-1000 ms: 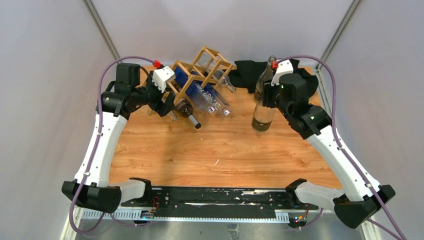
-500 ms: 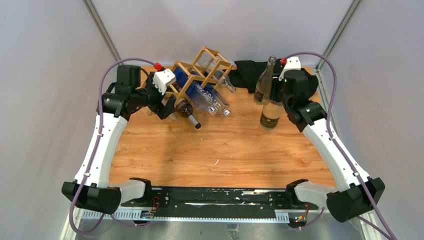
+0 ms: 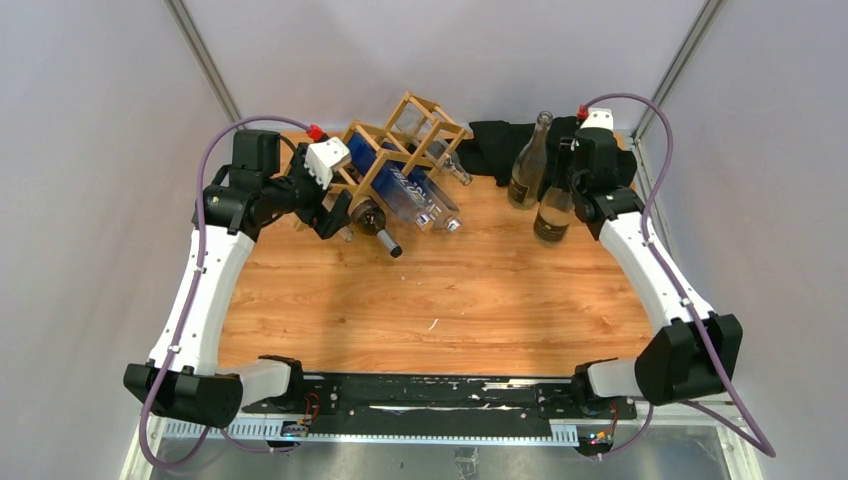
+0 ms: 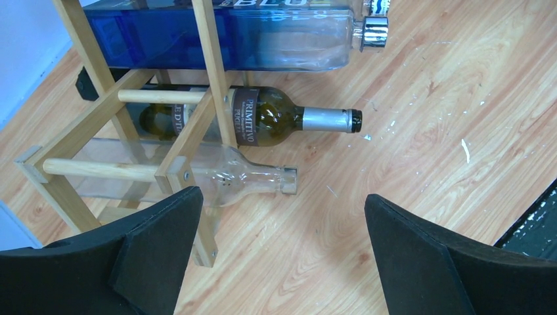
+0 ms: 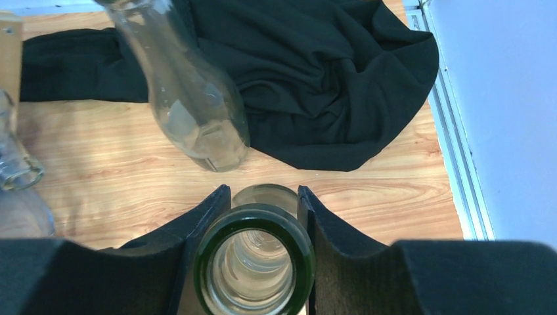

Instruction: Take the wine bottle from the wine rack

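Left gripper point(image 4: 282, 200): you are seeing its jaws gaping wide, holding nothing, facing the wine rack point(image 3: 400, 150) at twelve o'clock.
Right gripper point(image 5: 263, 197): it is clamping the wine bottle point(image 3: 553, 212) by its neck.
Wine bottle: it is standing upright at two o'clock, off the rack, near the black cloth point(image 5: 315, 85).

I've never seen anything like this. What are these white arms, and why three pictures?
Two robot arms are bolted to a wooden table. One picture looks down from above; the other two come from a camera on each wrist. The left gripper is open, facing a wooden wine rack with bottles lying in it. The right gripper is shut on the neck of an upright bottle. A second bottle stands beside it, near a black cloth.
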